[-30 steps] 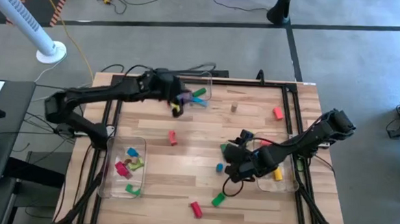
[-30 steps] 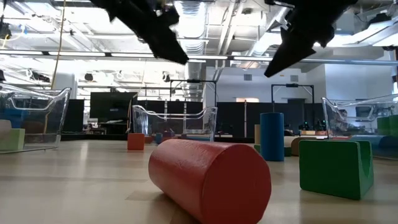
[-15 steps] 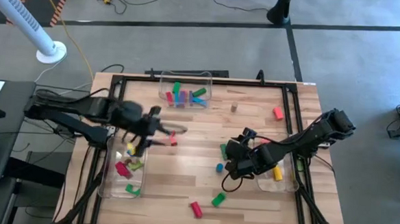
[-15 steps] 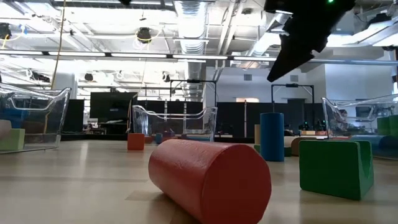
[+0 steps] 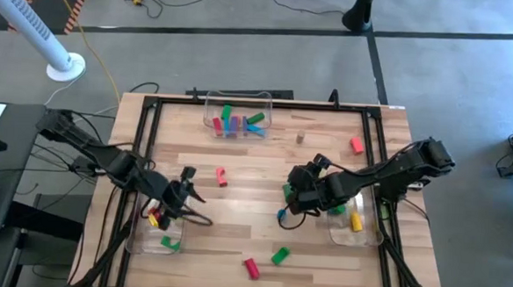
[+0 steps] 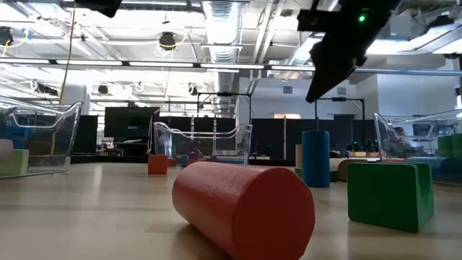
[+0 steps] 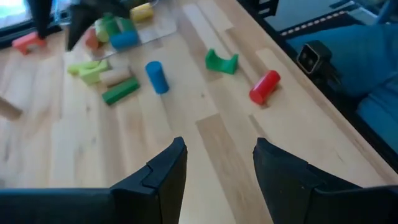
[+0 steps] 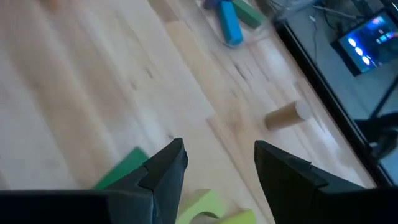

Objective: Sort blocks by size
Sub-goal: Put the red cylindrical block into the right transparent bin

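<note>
Loose blocks lie on the wooden table: a red cylinder (image 5: 251,267), a green arch (image 5: 280,255), a blue cylinder (image 5: 281,215), a red block (image 5: 221,177), a tan block (image 5: 300,138) and a red block (image 5: 356,145). My left gripper (image 5: 190,194) is open and empty at the inner edge of the left bin (image 5: 159,231); its wrist view (image 7: 217,146) looks across the table. My right gripper (image 5: 291,198) is open and empty (image 8: 217,149) over a green bar (image 8: 121,168) and a lime piece (image 8: 199,202) at mid-table.
Three clear bins hold sorted blocks: the far bin (image 5: 239,99), the left bin, and the right bin (image 5: 361,237) with a yellow block (image 5: 356,223). A black frame (image 5: 141,155) rims the table. In the low view the red cylinder (image 6: 245,206) lies closest.
My left gripper has swung from over the far bin toward the table's near left, ending at the left bin. My right gripper has shifted a little toward the far edge, staying near the green bar.
</note>
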You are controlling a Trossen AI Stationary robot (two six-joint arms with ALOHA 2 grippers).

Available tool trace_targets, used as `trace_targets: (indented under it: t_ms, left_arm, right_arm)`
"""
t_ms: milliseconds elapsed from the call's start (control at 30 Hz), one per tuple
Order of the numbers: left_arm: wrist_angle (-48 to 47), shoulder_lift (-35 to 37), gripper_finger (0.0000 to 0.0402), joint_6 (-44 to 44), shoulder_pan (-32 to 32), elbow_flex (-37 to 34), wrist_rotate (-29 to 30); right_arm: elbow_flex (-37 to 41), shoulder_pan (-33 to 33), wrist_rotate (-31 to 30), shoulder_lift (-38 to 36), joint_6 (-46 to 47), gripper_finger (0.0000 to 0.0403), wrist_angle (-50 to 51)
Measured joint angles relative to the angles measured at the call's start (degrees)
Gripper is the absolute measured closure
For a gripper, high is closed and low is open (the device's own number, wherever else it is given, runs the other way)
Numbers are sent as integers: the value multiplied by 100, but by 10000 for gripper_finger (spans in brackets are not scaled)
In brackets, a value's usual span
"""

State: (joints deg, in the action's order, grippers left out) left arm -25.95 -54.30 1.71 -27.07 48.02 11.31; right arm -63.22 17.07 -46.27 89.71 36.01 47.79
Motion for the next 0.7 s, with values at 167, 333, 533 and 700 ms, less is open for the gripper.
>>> trace_targets:
  t_ms: [167, 333, 533, 700]
  left_arm:
    - [1173, -1, 226, 15, -210, -659, 41]
    - [2324, -2, 226, 100, -266, -1233, 38]
    - [3345, -23, 226, 28, -266, -1660, 33]
    - [3625, -187, 226, -179, -266, -1848, 51]
  right_arm:
    - [0, -323, 7, 0, -51, 181, 219]
    - [102, -718, 7, -11, -348, 181, 233]
    - [530, -1188, 433, -20, -553, 183, -146]
    - [892, -1296, 960, -20, -937, 196, -875]
